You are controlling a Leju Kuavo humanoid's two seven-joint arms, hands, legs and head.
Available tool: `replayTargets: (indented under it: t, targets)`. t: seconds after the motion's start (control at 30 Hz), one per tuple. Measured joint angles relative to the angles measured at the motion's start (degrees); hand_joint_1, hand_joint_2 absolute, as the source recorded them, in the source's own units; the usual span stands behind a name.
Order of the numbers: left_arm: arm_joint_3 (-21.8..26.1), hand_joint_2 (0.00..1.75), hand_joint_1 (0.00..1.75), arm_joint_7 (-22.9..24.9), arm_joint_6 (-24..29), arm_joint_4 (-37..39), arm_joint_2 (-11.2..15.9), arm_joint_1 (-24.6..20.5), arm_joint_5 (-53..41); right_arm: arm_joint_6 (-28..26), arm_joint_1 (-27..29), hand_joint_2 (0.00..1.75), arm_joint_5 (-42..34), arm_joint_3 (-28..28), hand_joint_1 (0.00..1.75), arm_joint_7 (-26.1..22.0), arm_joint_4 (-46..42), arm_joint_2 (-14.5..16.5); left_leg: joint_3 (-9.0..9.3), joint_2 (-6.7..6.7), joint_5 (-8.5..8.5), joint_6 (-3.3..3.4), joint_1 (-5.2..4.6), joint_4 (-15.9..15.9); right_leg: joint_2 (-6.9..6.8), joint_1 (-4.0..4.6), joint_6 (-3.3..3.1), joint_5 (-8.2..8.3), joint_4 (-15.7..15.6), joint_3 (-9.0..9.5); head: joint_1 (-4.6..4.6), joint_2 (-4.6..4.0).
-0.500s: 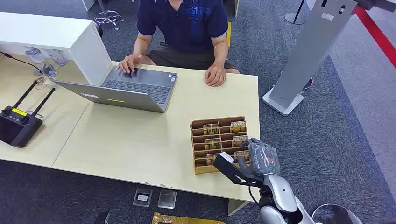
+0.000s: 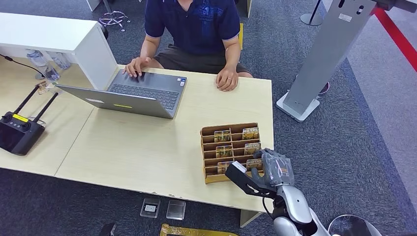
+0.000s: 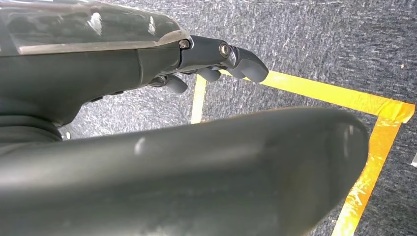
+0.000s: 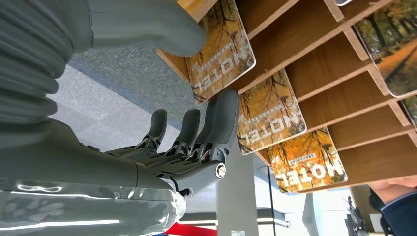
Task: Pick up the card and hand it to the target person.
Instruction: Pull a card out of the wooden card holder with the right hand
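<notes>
I see a pale desk (image 2: 147,152) on grey carpet, a person (image 2: 192,29) at a laptop (image 2: 133,93). My right hand (image 2: 275,169) holds thumb and fingers (image 4: 221,118) apart beside the rack's (image 2: 209,147) nearest card (image 4: 221,54). Left hand (image 3: 216,56) hangs empty, fingers curled.

The word "HOTEL" can be read, upside down in the right wrist view, on three autumn-leaf cards (image 4: 222,51) (image 4: 269,115) (image 4: 306,162) standing in the slots of the wooden card rack (image 4: 314,54); a line of smaller print beneath it is too fine to read.
</notes>
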Motion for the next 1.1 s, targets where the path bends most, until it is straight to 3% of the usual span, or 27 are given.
replayTargets:
  t: [0.4, 0.67, 1.1]
  targets:
    - [0.0, 0.00, 0.00, 0.0, -0.6, 0.0, 0.0, 0.0, -0.5, -0.4, 0.0, 1.75, -0.3, 0.0, 0.90, 0.9, 1.4, 0.2, 0.01, 0.01, 0.00, 0.00, 0.00, 0.0, 0.00, 0.00, 0.00, 0.00, 0.0, 0.00, -0.01, 0.00]
    - [0.0, 0.00, 0.00, 0.0, -0.9, 0.0, 0.0, 0.0, -0.7, -0.7, 0.2, 1.75, -0.3, -0.3, 1.28, 1.3, 1.5, 0.2, 0.01, 0.01, 0.00, 0.00, 0.00, 0.0, 0.00, 0.00, 0.00, 0.00, 0.0, 0.00, 0.01, 0.00]
    - [0.0, 0.00, 0.00, 0.0, -0.9, 0.0, 0.0, 0.0, -0.7, -0.8, 0.4, 1.75, -0.2, -0.4, 1.44, 1.7, 1.5, 0.2, 0.05, 0.01, 0.00, 0.00, 0.00, 0.0, 0.01, 0.00, 0.00, 0.00, 0.0, 0.02, 0.01, 0.00]
